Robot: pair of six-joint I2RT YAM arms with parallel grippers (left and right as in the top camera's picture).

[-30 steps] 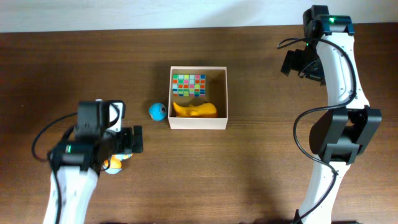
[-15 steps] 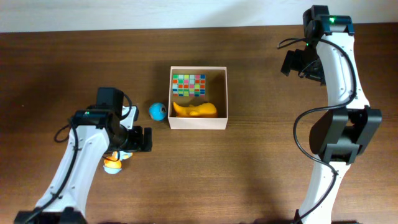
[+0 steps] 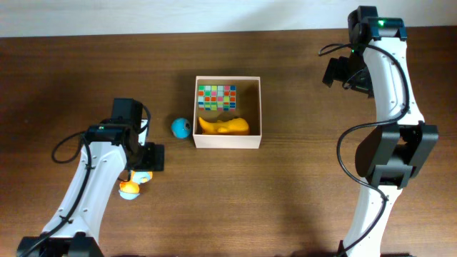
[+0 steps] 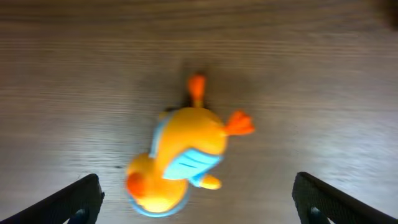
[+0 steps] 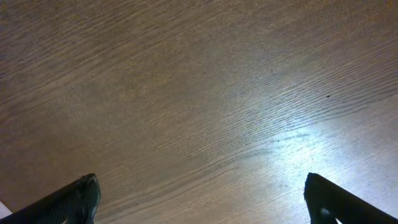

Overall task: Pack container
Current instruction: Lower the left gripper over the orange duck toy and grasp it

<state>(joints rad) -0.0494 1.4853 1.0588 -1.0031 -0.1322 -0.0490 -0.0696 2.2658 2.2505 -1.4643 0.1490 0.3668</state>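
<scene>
The container [image 3: 227,141] sat mid-bench [image 3: 300,185], holding a yellow toy [image 3: 223,126] and a chequered block [image 3: 216,98]; a blue ball [image 3: 181,128] lay just beside it; the left gripper [image 4: 198,200] hung wide open, empty, over an orange duck [image 4: 177,158]; the right gripper [image 5: 199,200], likewise agape and empty, hung well apart.

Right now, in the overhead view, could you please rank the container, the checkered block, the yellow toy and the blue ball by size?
1. container, clearly the largest.
2. yellow toy and checkered block: the toy is longer, the block squarer, and they are too alike to rank.
3. blue ball, the smallest.
</scene>
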